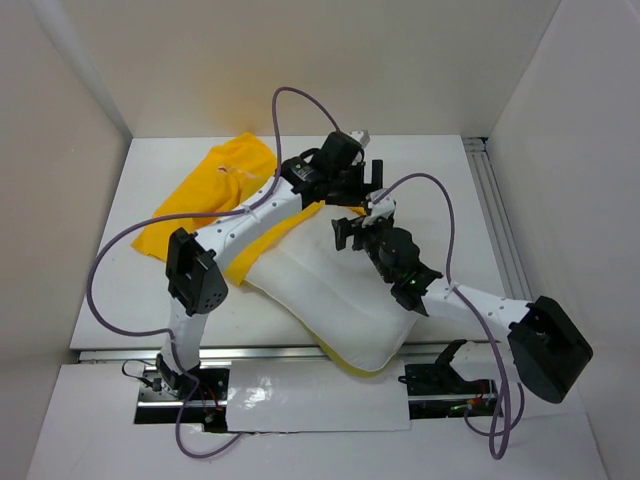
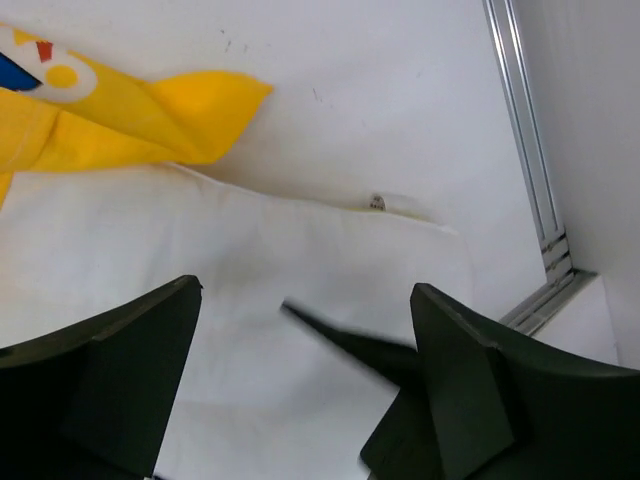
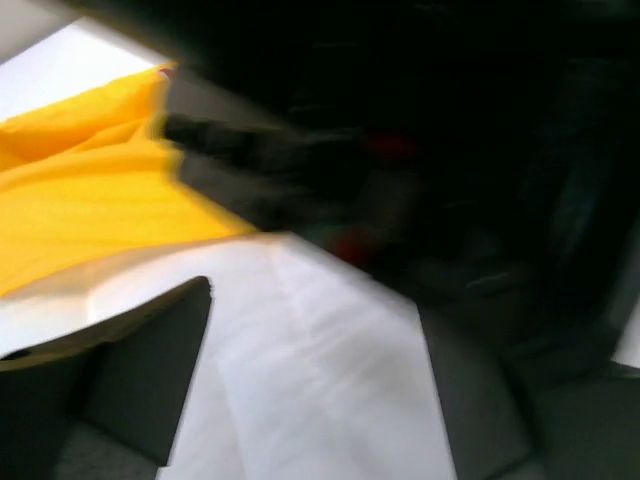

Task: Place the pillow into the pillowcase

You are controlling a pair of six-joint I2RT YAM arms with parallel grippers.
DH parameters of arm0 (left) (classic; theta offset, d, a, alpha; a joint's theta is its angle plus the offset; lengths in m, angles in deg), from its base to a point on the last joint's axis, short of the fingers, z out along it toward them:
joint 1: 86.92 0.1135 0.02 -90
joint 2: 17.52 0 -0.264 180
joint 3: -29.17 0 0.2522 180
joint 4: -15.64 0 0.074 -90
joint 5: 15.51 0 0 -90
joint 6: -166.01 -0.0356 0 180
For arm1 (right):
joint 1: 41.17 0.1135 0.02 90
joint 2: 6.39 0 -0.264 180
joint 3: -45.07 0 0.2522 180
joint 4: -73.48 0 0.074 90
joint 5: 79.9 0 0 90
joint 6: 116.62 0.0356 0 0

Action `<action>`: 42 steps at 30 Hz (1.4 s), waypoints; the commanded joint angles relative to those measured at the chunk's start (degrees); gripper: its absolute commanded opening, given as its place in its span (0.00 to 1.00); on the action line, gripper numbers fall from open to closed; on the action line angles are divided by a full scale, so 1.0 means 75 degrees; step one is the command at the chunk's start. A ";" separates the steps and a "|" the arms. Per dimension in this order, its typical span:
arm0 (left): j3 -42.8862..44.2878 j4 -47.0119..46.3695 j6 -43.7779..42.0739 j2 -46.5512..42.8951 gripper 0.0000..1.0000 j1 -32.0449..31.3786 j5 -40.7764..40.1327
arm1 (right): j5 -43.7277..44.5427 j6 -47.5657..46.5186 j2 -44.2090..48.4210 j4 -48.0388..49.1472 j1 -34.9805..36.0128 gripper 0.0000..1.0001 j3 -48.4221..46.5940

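White table point(image 1: 420, 170), pale walls point(image 1: 300, 60), pillow point(image 1: 330, 290), yellow pillowcase point(image 1: 215, 190)

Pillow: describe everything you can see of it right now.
The pillow is a puffy white rectangular cushion with rounded corners. It looks like soft fabric, with a yellow strip along its left long edge and a small tag on its far edge. It lies flat and diagonal on the table, its near corner over the front edge. Its far end meets the yellow pillowcase. The open left gripper hangs just above it; contact is unclear.
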 commanded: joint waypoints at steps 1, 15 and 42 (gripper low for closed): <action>-0.0233 0.0303 -0.0516 -0.0674 1.00 -0.0369 0.0295 | 0.1228 0.0995 0.0449 -0.1161 -0.0095 0.95 -0.0478; -0.5310 0.0843 0.1052 -0.4174 1.00 0.0439 -0.1920 | 0.1003 0.1385 0.0440 -0.7981 0.1659 1.00 -0.2328; -0.9726 0.0562 0.1429 -0.8444 1.00 0.3650 -0.0291 | 0.2753 0.0786 -0.2365 -0.5629 0.3621 0.00 -0.3452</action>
